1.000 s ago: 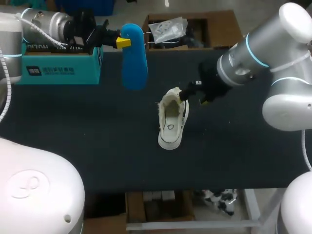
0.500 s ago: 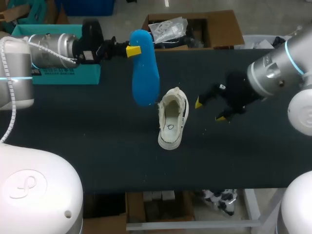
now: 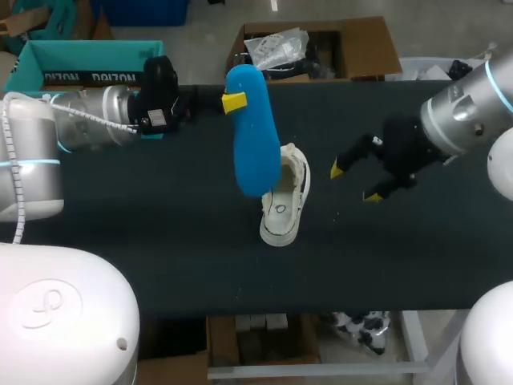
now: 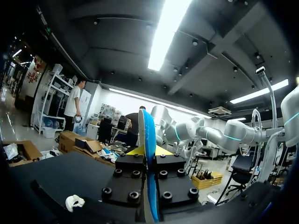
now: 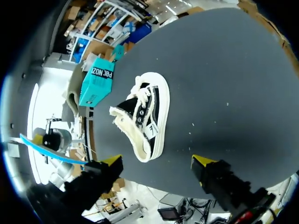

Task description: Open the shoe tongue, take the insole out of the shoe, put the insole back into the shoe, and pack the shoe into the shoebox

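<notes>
The flat blue foam insole (image 3: 255, 136) hangs over the black-and-white canvas shoe (image 3: 282, 215) on the dark surface (image 3: 184, 265), clamped at its far end by the left jaws. It would be best to angle the insole's tip into the shoe's opening while the right jaws, wide apart and empty at right, steady the shoe. There is one insole, one shoe and one teal cardboard shoebox (image 3: 88, 77), far left.
</notes>
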